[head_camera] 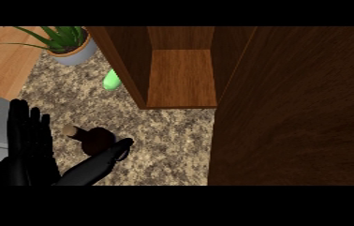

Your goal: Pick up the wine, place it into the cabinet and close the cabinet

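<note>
The wine bottle (95, 139) is dark with a cork (69, 130) pointing left, and it lies on the speckled counter at lower left. My left thumb (104, 160) comes in from the lower edge, seen edge-on. It is stretched out along the bottle's lower side and touches it without curling round it. At the left edge my left hand (27, 143) rests open with its fingers up, a little left of the cork. The wooden cabinet (181, 75) stands open at the top centre, showing a bare shelf. Its dark door (283, 108) fills the right of the view.
A potted plant in a grey pot (72, 52) stands at the top left. A green object (110, 79) lies beside the cabinet's left wall, partly hidden by it. A light wooden surface (15, 63) borders the counter (173, 136) at the far left.
</note>
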{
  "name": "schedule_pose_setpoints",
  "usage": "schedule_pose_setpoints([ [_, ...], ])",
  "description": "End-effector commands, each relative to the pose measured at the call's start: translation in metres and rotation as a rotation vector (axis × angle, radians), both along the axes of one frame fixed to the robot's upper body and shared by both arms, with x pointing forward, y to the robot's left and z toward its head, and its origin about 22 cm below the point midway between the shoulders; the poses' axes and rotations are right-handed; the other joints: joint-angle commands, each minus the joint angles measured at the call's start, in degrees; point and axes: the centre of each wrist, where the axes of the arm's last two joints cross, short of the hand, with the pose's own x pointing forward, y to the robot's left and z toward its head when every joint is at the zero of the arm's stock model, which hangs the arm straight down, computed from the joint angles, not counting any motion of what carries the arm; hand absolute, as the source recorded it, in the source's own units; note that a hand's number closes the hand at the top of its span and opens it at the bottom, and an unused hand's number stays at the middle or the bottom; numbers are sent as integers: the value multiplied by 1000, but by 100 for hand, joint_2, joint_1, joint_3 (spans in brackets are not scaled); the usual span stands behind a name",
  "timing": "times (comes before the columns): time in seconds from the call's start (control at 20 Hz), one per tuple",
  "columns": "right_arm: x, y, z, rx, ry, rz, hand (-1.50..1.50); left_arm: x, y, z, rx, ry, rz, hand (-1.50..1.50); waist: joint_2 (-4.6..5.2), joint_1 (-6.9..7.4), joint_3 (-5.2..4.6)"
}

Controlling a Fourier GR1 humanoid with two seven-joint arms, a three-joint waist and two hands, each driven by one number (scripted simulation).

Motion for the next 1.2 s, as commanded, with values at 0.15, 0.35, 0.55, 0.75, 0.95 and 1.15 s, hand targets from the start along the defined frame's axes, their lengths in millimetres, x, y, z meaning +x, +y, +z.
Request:
schedule_pose_setpoints([
  [0.15, -52, -21, 35, 27, -75, 36, -150, 8, 14, -27, -35, 31, -6, -150, 5, -17, 6],
  [0.35, -39, -15, 26, 35, -72, -2, -150, -2, 42, -49, -13, 55, 26, -150, 0, 48, 1],
  [0.55, -47, -14, 30, 46, -71, 6, -150, 13, 42, -79, -35, 79, 41, -150, -7, -15, -6],
  [0.75, -50, -17, 35, 43, -82, 28, -150, 17, 48, -99, -43, 82, 51, -150, -6, -13, -3],
  [0.95, -54, -19, 35, 27, -81, 13, -150, 4, 52, -113, -65, 134, 16, -150, -12, 11, 4],
  [1.15, -61, -21, 38, 29, -80, 25, -150, 14, 58, -132, -78, 113, 15, -150, -16, -54, 2],
])
